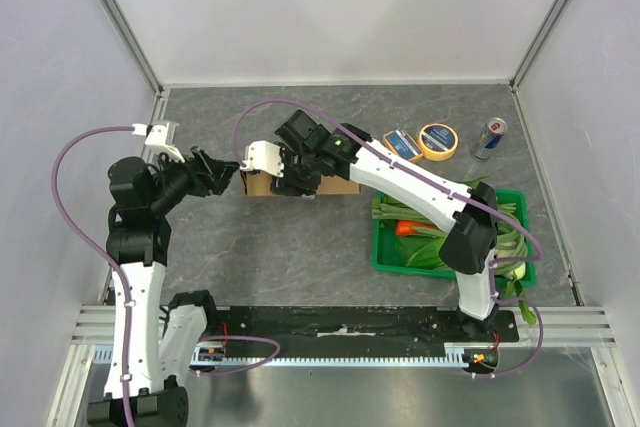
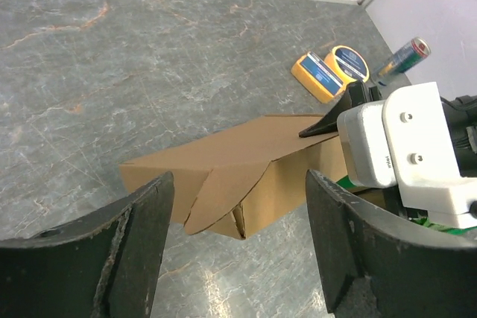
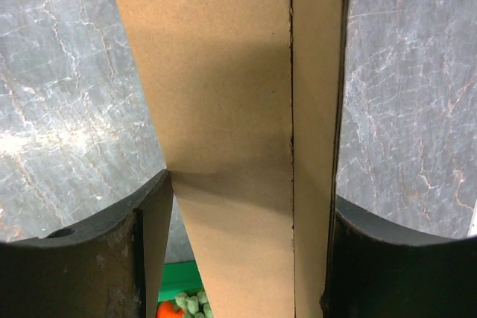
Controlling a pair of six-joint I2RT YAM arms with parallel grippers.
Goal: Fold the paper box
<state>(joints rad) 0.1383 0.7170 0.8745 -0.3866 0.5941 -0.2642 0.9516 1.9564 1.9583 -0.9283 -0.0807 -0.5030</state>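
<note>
— Counting from overhead?
— One box point(image 1: 342, 187) centred on the bench point(image 1: 260, 247), two tools; grip hidden.
— Wrist views?
— They show the right tool point(image 3: 250, 206) clamping the box; the left tool point(image 2: 238, 184) gapes just beside its end.

Left of crate point(image 1: 379, 247) (mid-table): paper box point(image 1: 258, 185)

Left arm point(image 1: 128, 277) rises from its base and bends rightward, claw point(image 1: 228, 171) level, fingers spread wide, holding nothing. Right arm point(image 1: 420, 189) arches leftward over the bench; its claw point(image 3: 252, 195) points down, fingers clamping the paper box point(image 2: 246, 150).
</note>
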